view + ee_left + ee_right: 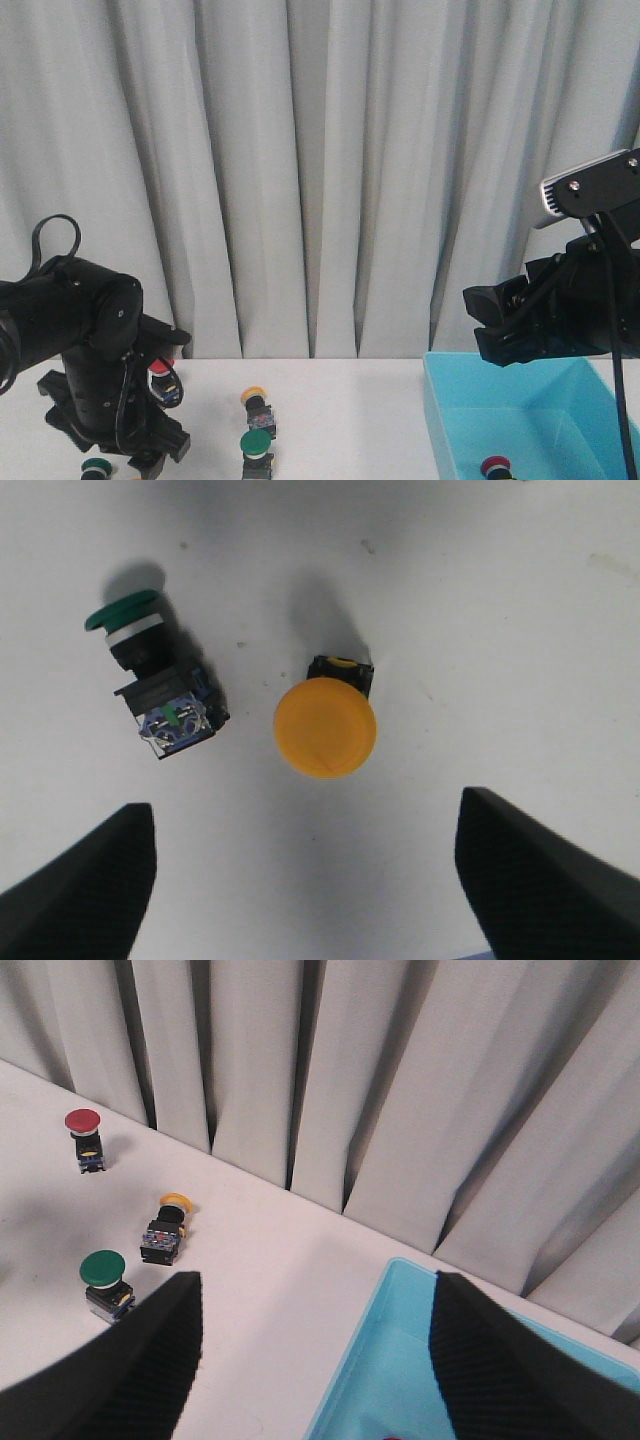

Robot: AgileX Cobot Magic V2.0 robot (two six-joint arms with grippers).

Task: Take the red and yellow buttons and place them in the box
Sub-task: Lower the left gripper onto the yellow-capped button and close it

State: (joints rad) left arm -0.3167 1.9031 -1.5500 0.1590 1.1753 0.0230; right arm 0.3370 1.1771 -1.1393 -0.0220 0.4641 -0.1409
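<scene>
Front view first: the big turquoise-blue plastic box [525, 415] sits at the right of the white worktop [340, 400], and one red-capped button [495, 466] already lies inside it, so the job looks started but far from finished. Out on the worktop, a yellow-capped push-button [256, 400] lies tipped over near the middle, with a green-capped button [256, 447] just in front of it, and a red-capped button on a dark body [162, 378] shows beside the left arm. Another green cap [97, 467] peeks out at the lower edge.

Left wrist view gives what the front cannot: the left gripper [305, 880] is spread wide and empty, hovering right over an orange-yellow mushroom-cap button [325, 727], with a green button lying on its side [155, 685] close by. That yellow one is my guess for the next pick.

Right wrist view shows the right gripper [315, 1350] only part open, holding nothing, poised above the box's near corner, and it catches the far red, yellow and green buttons from behind.
</scene>
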